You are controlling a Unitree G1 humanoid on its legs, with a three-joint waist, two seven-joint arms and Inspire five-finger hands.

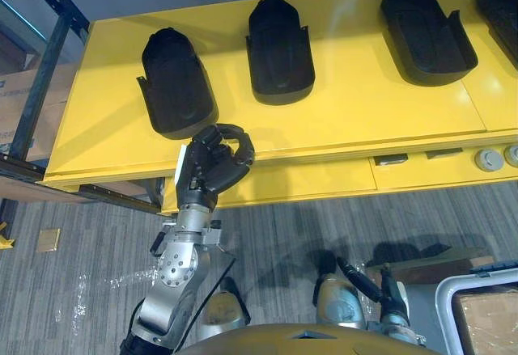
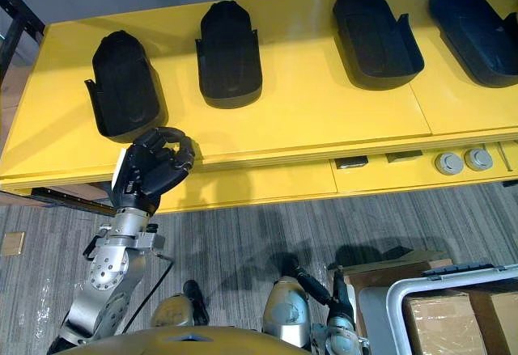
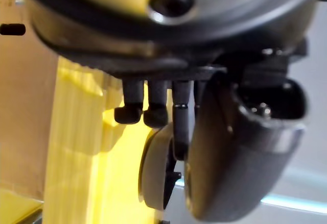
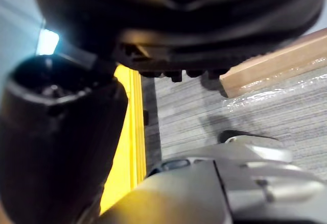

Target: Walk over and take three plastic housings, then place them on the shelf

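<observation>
Several black plastic housings lie in a row on the yellow table (image 1: 348, 112): the leftmost housing (image 1: 174, 80), a second housing (image 1: 279, 44), a third housing (image 1: 425, 31) and a fourth housing (image 2: 477, 19) at the right edge. My left hand (image 1: 212, 161) is raised at the table's front edge, just before the leftmost housing, fingers curled and holding nothing. The left wrist view shows the same curled fingers (image 3: 153, 112) over the yellow surface. My right hand (image 1: 368, 284) hangs low over the floor with relaxed fingers and nothing in it.
A dark metal rack (image 1: 40, 64) with cardboard boxes stands left of the table. A grey bin (image 1: 449, 306) holding a cardboard box sits at the lower right, with a wooden board (image 1: 429, 266) on the carpet beside it. Round grey objects lie on the table's lower shelf.
</observation>
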